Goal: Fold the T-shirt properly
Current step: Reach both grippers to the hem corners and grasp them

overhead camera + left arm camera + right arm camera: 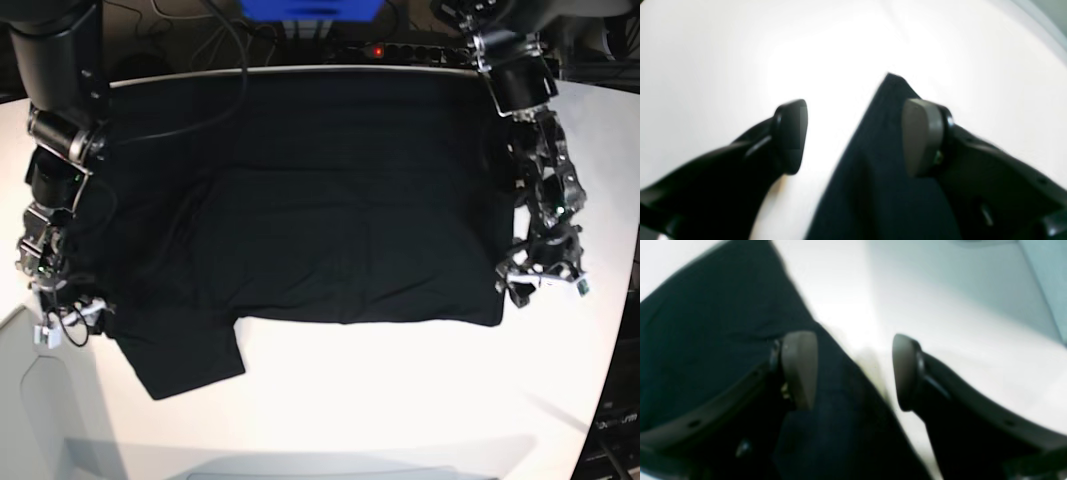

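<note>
Seen from the base view, the right tool (62,318) sits low at the far left edge of the white counter (400,400), just beside the lower left corner of the T-shirt (330,220). In the right wrist view its jaws stand apart and grip nothing: one pad (800,368) hangs over black cloth, the other pad (903,370) over bare white surface, and the shirt's edge runs diagonally between them.

The T-shirt is a wide black spread across the middle and back of the counter, with one sleeve-like flap sticking out toward the front at lower left. Its front edge runs roughly straight, with a fold line showing above it. No print is visible on the upturned side.

Behind the counter the room is dark, with cables, a blue object (310,8) at top centre and a small red light (377,50).

At the right, the left tool (540,275) hovers at the shirt's lower right corner. In the left wrist view its jaws are spread wide and released, a pointed corner of black cloth lying between them, nearer the grey pad (918,140).
</note>
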Controlling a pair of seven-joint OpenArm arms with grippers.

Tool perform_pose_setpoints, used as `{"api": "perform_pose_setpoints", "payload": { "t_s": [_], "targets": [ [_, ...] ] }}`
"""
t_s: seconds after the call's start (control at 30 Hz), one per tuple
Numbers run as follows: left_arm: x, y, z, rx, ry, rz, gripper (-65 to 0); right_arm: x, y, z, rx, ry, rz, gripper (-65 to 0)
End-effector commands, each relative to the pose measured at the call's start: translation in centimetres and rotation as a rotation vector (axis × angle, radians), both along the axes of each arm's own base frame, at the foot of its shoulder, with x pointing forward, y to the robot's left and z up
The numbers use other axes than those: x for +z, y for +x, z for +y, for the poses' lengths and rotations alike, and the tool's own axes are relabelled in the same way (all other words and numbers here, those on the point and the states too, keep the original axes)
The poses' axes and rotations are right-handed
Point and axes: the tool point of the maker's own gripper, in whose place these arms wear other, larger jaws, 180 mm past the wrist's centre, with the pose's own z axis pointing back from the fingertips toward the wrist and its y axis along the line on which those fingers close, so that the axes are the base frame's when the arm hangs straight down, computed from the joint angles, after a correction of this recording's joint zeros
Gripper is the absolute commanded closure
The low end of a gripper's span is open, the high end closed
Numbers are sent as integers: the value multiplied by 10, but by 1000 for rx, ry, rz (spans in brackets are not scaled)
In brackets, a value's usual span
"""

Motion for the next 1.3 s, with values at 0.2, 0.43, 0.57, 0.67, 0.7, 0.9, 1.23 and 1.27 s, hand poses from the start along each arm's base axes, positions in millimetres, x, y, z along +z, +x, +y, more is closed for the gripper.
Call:
{"api": "perform_pose_setpoints", "payload": {
  "t_s": [0.2, 0.43, 0.57, 0.67, 0.7, 0.9, 1.23, 1.27],
  "targets": [
    [5, 56, 6, -30, 68, -43, -429, 2, 4, -6, -27, 24, -45, -362],
    [-31, 78, -3, -65, 99, 35, -429, -21, -4, 27, 88, -28, 19, -359],
    [-47, 82, -10, -88, 122, 68, -429, -29, -8, 36, 106, -26, 38, -357],
    [-56, 82, -18, -115, 147, 84, -429, -37, -15, 37, 109, -24, 53, -356],
    [-58, 82, -20, -124, 153, 88, -429, -39, -17, 37, 109, -24, 56, -356],
    [-66, 80, -30, -165, 173, 111, -337, -40, -18, 38, 110, -23, 59, -248],
    [-70, 80, -41, -175, 156, 113, 0, -40, -18, 37, 109, -24, 61, 0],
    [-70, 80, -41, -175, 156, 113, 0, -40, -18, 37, 107, -22, 60, 0]
  ]
}}
